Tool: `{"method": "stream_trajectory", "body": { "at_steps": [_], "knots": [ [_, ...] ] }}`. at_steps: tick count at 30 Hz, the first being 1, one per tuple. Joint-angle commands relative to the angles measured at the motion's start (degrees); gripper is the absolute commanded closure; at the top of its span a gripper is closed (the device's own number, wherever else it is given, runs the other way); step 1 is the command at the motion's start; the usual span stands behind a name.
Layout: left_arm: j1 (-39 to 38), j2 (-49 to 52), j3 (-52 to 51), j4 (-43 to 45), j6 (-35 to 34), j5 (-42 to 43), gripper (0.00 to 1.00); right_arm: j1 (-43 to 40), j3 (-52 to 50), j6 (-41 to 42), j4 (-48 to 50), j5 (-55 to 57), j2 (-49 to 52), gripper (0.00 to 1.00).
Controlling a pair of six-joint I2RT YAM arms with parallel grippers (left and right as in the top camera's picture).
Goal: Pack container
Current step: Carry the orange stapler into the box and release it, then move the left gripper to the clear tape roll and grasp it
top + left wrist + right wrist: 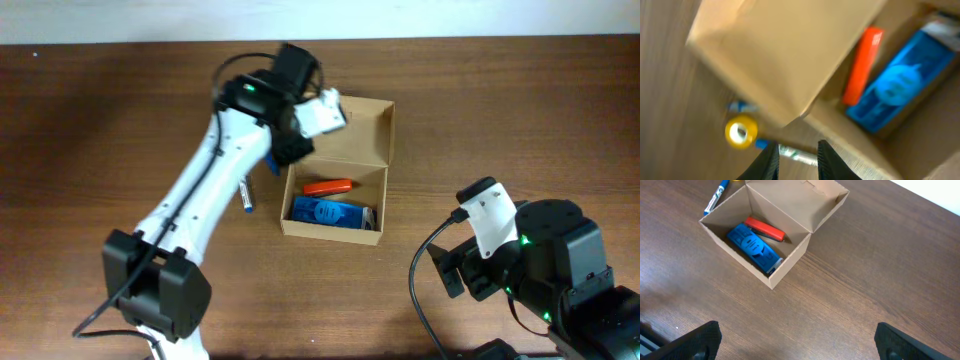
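Note:
The tan cardboard container [335,232] stands mid-table with its flap lid [352,128] open toward the back. Inside lie an orange item [328,187] and a blue item [325,213]. The container also shows in the right wrist view [790,262] and, blurred, in the left wrist view [785,50]. My left gripper [290,150] hovers over the container's left wall. In its wrist view the left gripper [796,162] is open and empty, above a blue-capped marker [799,155]. My right gripper [800,345] is wide open and empty over bare table, to the right of the container.
The marker [246,195] lies on the table just left of the container and also shows in the right wrist view [716,197]. A yellow tape roll [741,131] sits beside it. The table's back edge runs along the top of the overhead view.

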Motion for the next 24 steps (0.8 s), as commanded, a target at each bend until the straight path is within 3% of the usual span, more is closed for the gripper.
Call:
{"method": "stream_trajectory", "body": {
  "at_steps": [1,6,9,13,20,24],
  "knots": [
    [4.0,-1.2,0.7,0.0,-5.3,-0.3,0.75,0.2,0.9,0.1,0.1,0.5,-0.1,0.01],
    [10.0,-0.9,0.5,0.4,-6.0,-0.3,0.75,0.3,0.9,0.1,0.1,0.5,-0.1,0.01],
    [12.8,0.4,0.2,2.3,-7.0,0.6,0.55,0.3,0.9,0.1,0.1,0.5,-0.1,0.01],
    [14.9,4.4,0.2,4.6,-7.0,1.0,0.48,0.2,0.9,0.1,0.1,0.5,-0.1,0.01],
    [16.2,13.1,0.2,10.0,-6.9,1.0,0.21,0.2,0.9,0.1,0.1,0.5,-0.1,0.01],
    [16.2,16.6,0.2,12.5,-6.7,1.0,0.14,0.2,0.9,0.1,0.1,0.5,-0.1,0.01]
  ]
}}
